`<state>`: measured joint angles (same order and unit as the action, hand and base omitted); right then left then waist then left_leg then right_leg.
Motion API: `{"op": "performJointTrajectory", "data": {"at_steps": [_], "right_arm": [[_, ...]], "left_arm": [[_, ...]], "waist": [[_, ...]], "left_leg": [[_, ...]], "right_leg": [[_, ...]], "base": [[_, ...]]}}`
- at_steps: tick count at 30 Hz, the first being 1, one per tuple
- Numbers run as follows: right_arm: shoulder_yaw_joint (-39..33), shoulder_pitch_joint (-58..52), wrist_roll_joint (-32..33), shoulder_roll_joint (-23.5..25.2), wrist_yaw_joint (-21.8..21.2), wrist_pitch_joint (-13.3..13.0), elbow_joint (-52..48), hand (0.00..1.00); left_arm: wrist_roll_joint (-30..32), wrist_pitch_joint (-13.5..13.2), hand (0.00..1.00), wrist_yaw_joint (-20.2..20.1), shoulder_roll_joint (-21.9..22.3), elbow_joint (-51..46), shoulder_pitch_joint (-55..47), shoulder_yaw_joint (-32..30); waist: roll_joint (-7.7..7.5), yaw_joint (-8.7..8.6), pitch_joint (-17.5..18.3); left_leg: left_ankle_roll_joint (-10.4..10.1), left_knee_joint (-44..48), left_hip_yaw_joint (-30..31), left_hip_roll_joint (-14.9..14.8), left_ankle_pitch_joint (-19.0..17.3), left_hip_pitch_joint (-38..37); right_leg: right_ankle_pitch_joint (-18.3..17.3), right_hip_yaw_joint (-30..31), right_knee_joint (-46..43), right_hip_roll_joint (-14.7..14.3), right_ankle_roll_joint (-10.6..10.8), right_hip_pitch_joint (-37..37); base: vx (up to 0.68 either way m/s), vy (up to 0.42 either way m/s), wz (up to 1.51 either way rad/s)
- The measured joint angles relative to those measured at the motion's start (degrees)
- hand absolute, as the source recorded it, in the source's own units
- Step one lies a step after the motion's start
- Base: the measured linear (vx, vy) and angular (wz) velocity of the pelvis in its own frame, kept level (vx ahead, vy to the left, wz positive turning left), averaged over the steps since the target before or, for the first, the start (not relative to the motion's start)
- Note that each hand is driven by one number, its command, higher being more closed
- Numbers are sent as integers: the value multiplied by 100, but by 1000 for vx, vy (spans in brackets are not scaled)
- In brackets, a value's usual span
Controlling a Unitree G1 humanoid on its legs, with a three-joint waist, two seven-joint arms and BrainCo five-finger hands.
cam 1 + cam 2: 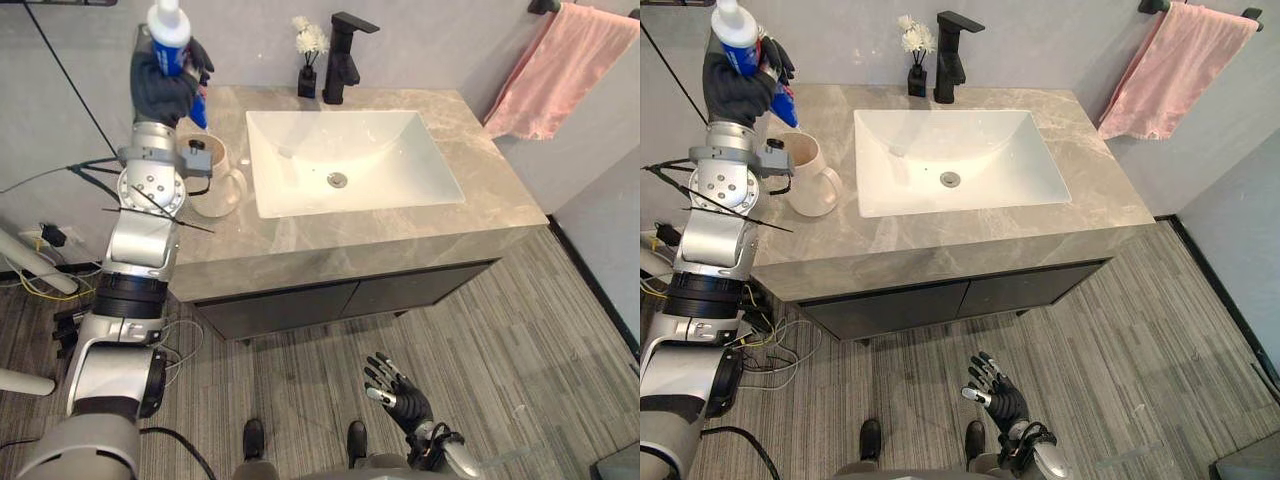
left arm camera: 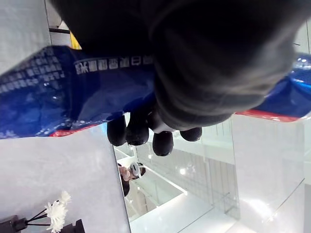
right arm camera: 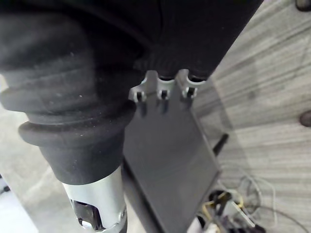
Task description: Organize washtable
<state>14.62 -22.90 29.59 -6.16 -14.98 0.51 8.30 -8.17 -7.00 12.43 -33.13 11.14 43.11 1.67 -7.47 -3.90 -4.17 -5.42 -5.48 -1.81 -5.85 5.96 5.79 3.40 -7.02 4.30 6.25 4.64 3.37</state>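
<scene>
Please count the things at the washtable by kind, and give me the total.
Tube, held in left robot hand: 1
Cup: 1
Vase with flowers: 1
Faucet: 1
Sink: 1
Pink towel: 1
Total: 6

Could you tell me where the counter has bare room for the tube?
Bare: the counter right of the sink, toward the towel, and its front edge. Crowded: left of the sink, with the cup and the left hand holding the tube; behind it, vase and faucet.
</scene>
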Motion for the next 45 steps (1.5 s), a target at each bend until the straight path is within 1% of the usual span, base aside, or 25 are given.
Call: {"op": "performJointTrajectory", "data": {"at_steps": [5,8,18,27,32,34,39,40,45], "right_arm": [[-3,0,-24,-1,1,0,3,0],[-3,-1,-67,0,2,0,6,0],[-6,-1,-96,4,3,0,105,0],[-11,-1,-96,8,5,0,106,0],[-13,-3,-97,9,6,0,106,0],[-14,-4,-97,10,7,0,106,0],[-25,-5,-99,13,9,0,107,0],[-31,-5,-99,13,11,0,107,0],[-34,-7,-99,19,12,0,107,0]], "left_arm": [[-10,1,100,-10,94,-1,-219,-16],[-9,7,100,-97,162,-1,-356,-15],[-13,9,100,-124,279,-1,-380,-15],[-55,9,100,-140,312,0,-457,-14],[-249,11,100,-262,311,20,-457,-9],[-268,24,100,-368,299,80,-457,-5],[-331,34,100,-409,251,266,-451,1],[-359,35,0,-463,224,276,-447,2],[-363,37,0,-484,215,291,-447,5]], "waist": [[0,8,0],[0,13,0],[0,21,0],[5,18,-36],[4,18,-122],[4,22,-134],[4,1,-134],[4,0,-134],[4,1,-135]], "left_leg": [[-1,0,5,-1,0,2],[-1,1,9,-1,0,11],[-1,1,4,-3,-1,35],[-2,2,-27,-5,-2,52],[-3,-1,-51,-8,-3,52],[-6,0,-75,-8,-6,66],[-13,3,-112,-11,-11,87],[-13,4,-113,-11,-12,89],[-15,3,-116,-13,-13,88]], "right_leg": [[-3,-10,1,-1,2,-2],[-4,-16,1,-1,2,2],[-5,-13,1,-2,3,38],[-5,15,1,-2,3,88],[-5,40,1,-3,3,106],[-4,66,1,-3,3,136],[-3,94,1,-4,4,176],[-3,94,1,-4,4,178],[-3,95,1,-4,4,183]], "base": [[-2,-1,1],[0,0,0],[0,0,0],[0,0,0],[0,0,-2],[2,-2,-6],[5,-3,-4],[0,0,0],[0,0,0]]}}
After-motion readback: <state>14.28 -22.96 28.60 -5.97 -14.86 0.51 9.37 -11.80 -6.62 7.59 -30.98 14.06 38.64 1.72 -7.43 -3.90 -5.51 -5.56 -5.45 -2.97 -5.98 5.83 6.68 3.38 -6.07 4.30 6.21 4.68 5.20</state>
